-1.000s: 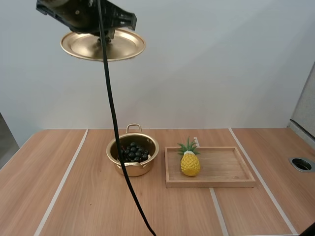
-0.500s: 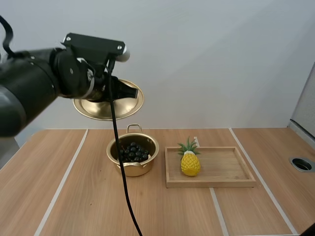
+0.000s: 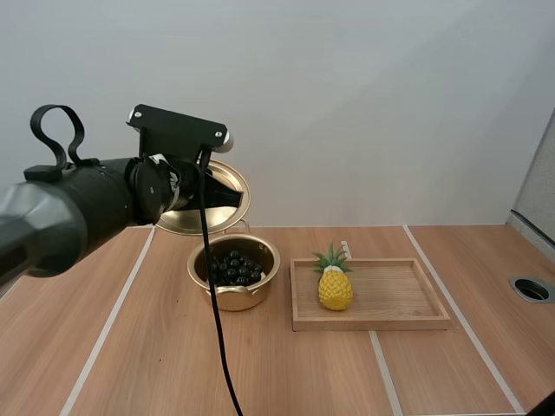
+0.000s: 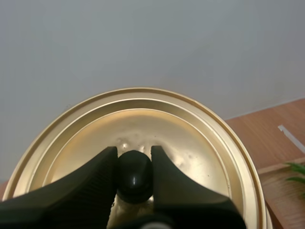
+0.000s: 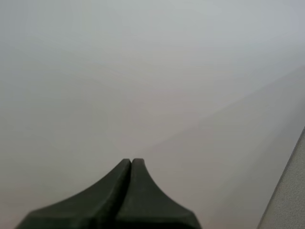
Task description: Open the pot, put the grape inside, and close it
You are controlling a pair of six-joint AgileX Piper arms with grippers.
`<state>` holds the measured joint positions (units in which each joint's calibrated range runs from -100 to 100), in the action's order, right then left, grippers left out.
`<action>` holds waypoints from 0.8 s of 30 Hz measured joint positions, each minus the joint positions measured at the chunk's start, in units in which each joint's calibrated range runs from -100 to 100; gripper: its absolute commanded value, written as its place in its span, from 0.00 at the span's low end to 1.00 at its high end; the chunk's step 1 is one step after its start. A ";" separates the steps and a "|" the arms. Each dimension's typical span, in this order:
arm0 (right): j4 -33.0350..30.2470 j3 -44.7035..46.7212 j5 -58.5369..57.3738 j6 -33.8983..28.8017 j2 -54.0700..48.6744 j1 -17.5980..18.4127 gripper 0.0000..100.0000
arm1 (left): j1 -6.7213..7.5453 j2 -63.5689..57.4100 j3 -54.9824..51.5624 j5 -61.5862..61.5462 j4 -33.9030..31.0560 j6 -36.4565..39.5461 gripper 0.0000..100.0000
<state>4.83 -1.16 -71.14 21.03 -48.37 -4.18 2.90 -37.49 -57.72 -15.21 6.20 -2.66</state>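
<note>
Our left jaws pinch the black knob of the gold lid, tilted above the pot holding grapes, while our right jaws lie pressed together, empty.

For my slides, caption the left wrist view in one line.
Left gripper pinching the black round knob of the shiny gold metal lid between its black fingers.

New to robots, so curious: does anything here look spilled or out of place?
Nothing spilled. The gold lid hangs tilted above the open pot, its black knob pinched in the left gripper; the grapes lie inside the pot.
</note>
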 measured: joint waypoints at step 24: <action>-0.05 0.00 -3.67 0.00 -0.11 0.00 0.00 | 4.58 9.53 0.00 3.32 3.22 -1.41 0.00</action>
<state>4.78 -1.16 -74.80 21.03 -48.47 -4.18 7.48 -27.96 -57.72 -11.89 9.42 -4.07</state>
